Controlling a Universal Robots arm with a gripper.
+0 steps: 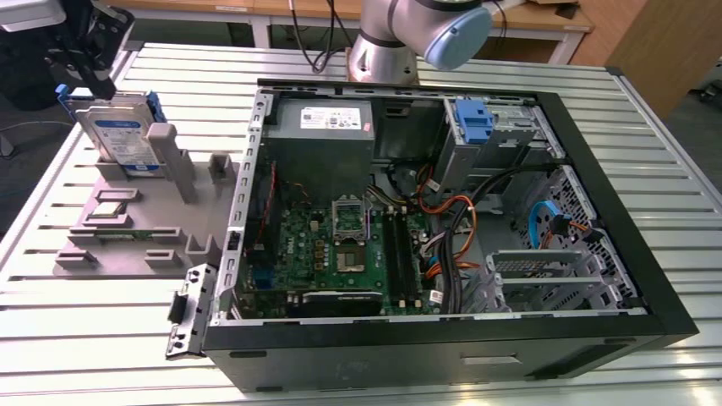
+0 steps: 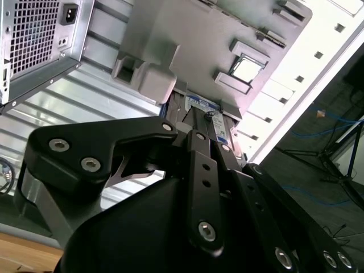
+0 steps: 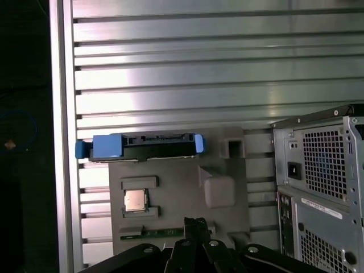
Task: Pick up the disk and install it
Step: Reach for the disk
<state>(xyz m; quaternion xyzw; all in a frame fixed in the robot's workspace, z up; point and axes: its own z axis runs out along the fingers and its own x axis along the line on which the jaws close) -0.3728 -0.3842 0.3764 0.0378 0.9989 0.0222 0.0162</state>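
Note:
The disk (image 1: 118, 135) stands on edge in a slot of the grey holder (image 1: 135, 249) at the exterior view's left. It is silver with a blue-and-white label and blue plastic rails. My gripper (image 1: 100, 83) hangs above the holder, just to the near side of the disk; contact is not clear. In the first wrist view the disk (image 3: 148, 147) shows edge-on, blue at both ends, beyond my gripper (image 3: 196, 223). In the second wrist view my gripper (image 2: 207, 122) points at the disk's label (image 2: 196, 102).
The open computer case (image 1: 631, 279) lies on the slatted metal table (image 1: 101, 338), right of the holder. A blue bracket (image 1: 476, 118) sits in its drive bay at the back. The holder also carries a processor chip (image 3: 135, 200) and a memory stick (image 1: 124, 235).

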